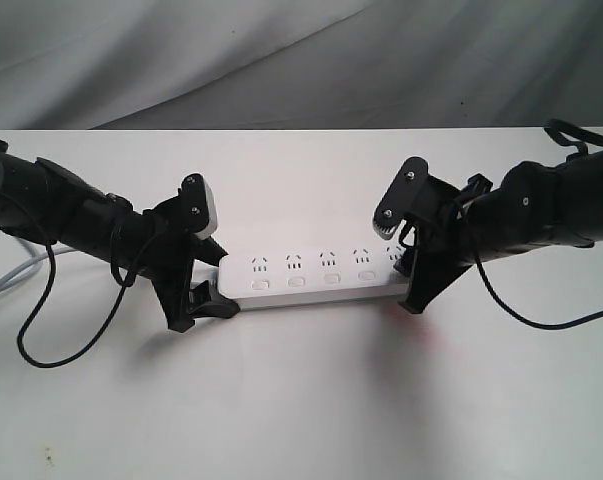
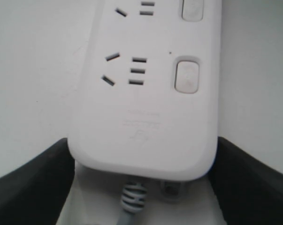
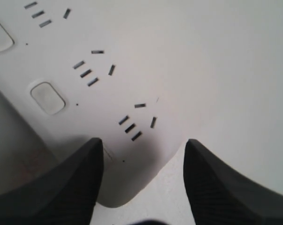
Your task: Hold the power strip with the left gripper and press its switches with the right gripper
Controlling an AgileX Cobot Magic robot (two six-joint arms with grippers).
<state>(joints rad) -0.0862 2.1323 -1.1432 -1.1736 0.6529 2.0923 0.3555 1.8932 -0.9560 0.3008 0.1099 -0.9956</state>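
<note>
Power strip [image 1: 311, 268]: flat on white table [image 1: 301, 400], centre of ext. view, long axis 9–3 o'clock, sockets up. Switches [image 1: 331, 279]: row along its 6 o'clock edge; four visible, the one at the 3 o'clock end hidden behind the claw. Cord [image 2: 129, 202] exits the 9 o'clock end.

L gripper [image 2: 143, 141]: at 9 o'clock end, fingers [image 2: 33, 183] pinching strip across its width, touching both long edges.

R gripper [image 3: 142, 143]: at 3 o'clock end, jaws about half open. One finger [image 3: 71, 183] over strip by last switch, other over bare table. Contact w/ switch: cannot tell.

Grey cloth [image 1: 281, 60] at 12 o'clock, behind table.
</note>
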